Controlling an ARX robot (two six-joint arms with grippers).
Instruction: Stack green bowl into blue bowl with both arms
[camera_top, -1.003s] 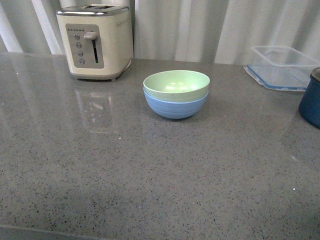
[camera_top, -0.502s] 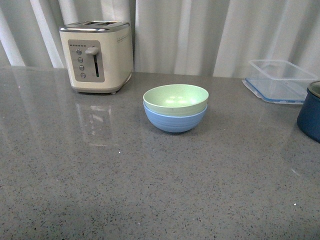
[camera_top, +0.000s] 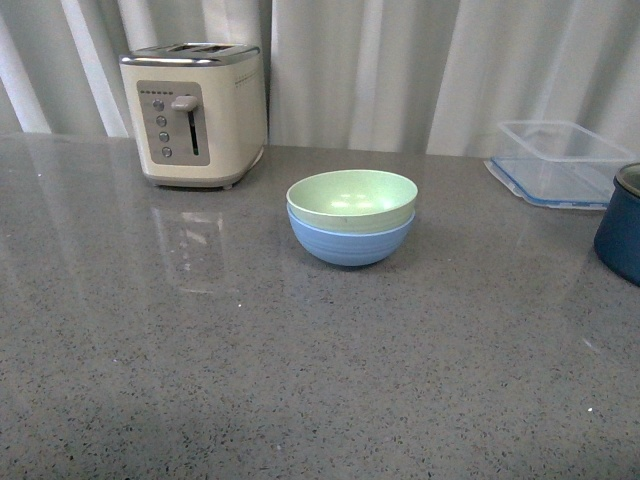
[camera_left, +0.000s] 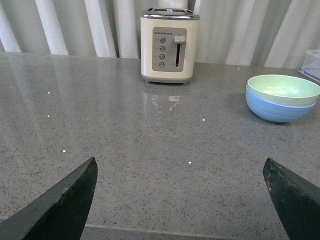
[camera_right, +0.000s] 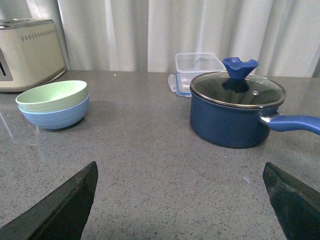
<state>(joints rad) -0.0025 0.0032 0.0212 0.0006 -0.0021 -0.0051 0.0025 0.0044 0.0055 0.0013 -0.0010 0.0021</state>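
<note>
Gaping wide and empty: left gripper (camera_left: 180, 200), right gripper (camera_right: 180, 200), both well back from the work | green bowl (camera_top: 352, 199) nested level inside blue bowl (camera_top: 350, 237), mid-counter (camera_top: 300, 380), so stack judged complete | bystanders: toaster (camera_top: 195, 113) behind-left, navy pot (camera_right: 235, 112) and clear container (camera_top: 560, 150) to the right.

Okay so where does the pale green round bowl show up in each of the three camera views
Front view: the pale mint-green round bowl sits at centre, nested in the light sky-blue round bowl.
Left wrist view: green bowl at the right edge, mid-height.
Right wrist view: green bowl at the left, mid-height.
Shared landmark: the cream toaster, seen in all three views.
</note>
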